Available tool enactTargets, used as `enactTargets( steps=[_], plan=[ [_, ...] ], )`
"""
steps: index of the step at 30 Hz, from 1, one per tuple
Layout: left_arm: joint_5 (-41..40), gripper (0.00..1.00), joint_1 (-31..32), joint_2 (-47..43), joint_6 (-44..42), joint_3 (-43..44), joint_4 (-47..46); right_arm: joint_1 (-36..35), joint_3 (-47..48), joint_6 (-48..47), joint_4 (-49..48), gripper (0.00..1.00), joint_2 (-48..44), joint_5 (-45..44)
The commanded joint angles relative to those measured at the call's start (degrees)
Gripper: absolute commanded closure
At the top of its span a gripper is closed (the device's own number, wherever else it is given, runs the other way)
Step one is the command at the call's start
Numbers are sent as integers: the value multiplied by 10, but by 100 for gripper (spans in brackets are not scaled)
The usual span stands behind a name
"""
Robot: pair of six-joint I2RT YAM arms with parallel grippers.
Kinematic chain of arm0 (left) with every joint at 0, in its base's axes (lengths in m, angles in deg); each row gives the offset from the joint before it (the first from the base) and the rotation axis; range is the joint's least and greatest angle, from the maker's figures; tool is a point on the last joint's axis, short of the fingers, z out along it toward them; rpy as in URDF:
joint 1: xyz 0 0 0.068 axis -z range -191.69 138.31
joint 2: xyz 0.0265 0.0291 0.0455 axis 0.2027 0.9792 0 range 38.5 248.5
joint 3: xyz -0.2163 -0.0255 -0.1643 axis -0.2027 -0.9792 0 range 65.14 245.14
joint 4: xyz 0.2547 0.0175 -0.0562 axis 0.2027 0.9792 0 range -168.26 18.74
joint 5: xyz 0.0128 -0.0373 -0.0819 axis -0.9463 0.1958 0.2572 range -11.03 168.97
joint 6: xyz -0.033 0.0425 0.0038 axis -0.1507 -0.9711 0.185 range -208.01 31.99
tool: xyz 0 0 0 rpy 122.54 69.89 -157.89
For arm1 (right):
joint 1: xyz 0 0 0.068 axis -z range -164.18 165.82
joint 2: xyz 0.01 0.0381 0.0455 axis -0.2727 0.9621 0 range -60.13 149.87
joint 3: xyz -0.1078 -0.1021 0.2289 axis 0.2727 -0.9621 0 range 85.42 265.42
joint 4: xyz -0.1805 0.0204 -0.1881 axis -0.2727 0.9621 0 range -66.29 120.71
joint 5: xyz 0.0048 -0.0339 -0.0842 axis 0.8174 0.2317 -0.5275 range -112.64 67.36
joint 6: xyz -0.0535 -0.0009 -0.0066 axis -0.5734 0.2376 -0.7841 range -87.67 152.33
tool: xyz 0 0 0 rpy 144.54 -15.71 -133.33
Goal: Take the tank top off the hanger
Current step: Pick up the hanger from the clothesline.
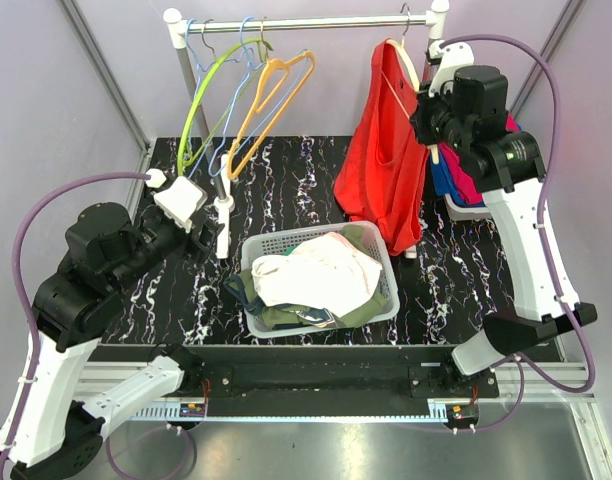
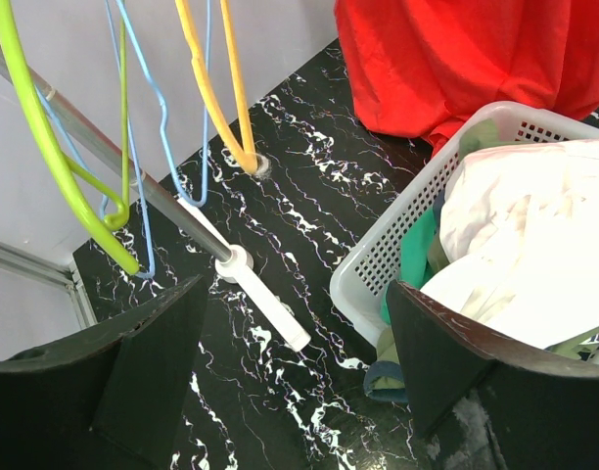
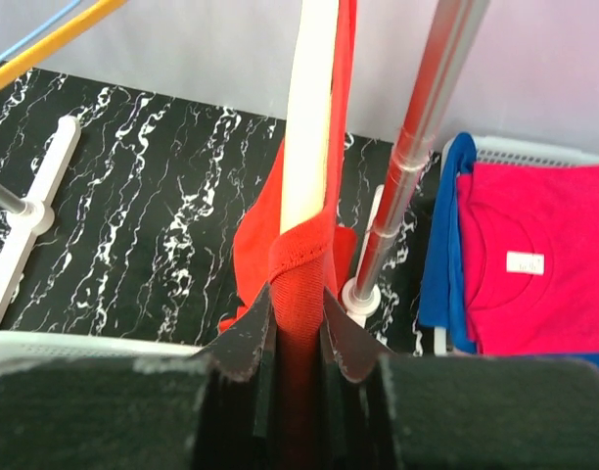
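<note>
The red tank top [image 1: 384, 165] hangs from a cream hanger [image 1: 410, 66] at the right end of the rail. My right gripper [image 1: 432, 108] is up beside the hanger's right arm. In the right wrist view the gripper [image 3: 298, 328] is shut on the red strap [image 3: 299, 266], where it loops over the cream hanger arm [image 3: 310, 117]. My left gripper [image 1: 208, 232] hovers high over the table, left of the basket. Its jaws [image 2: 295, 294] stand wide open with nothing between them.
A white basket [image 1: 259, 246] of mixed clothes sits at table centre. Empty green, blue and orange hangers [image 1: 268, 98] hang at the rail's left end. The rack's white foot [image 2: 265, 304] lies under the left gripper. Pink and blue garments [image 3: 534, 264] lie in a bin behind the rack's right post [image 3: 417, 147].
</note>
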Motion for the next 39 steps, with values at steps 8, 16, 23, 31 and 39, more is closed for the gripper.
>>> enactTargets(
  steps=[8, 16, 23, 31, 39],
  plan=[
    [5, 20, -9, -1, 7, 11, -24, 3, 74, -33, -145, 100, 23, 9],
    [12, 20, -13, 1, 10, 16, -24, 3, -21, 21, -89, 100, -63, 72],
    [30, 20, -17, 8, 17, 37, -22, 3, -150, 72, -28, 100, -158, 163],
    [44, 20, -24, 12, 21, 41, -18, 2, -183, 56, -11, 100, -211, 190],
    [56, 20, -31, 11, 28, 47, -15, 3, -84, 48, -5, 100, -155, 153]
  ],
)
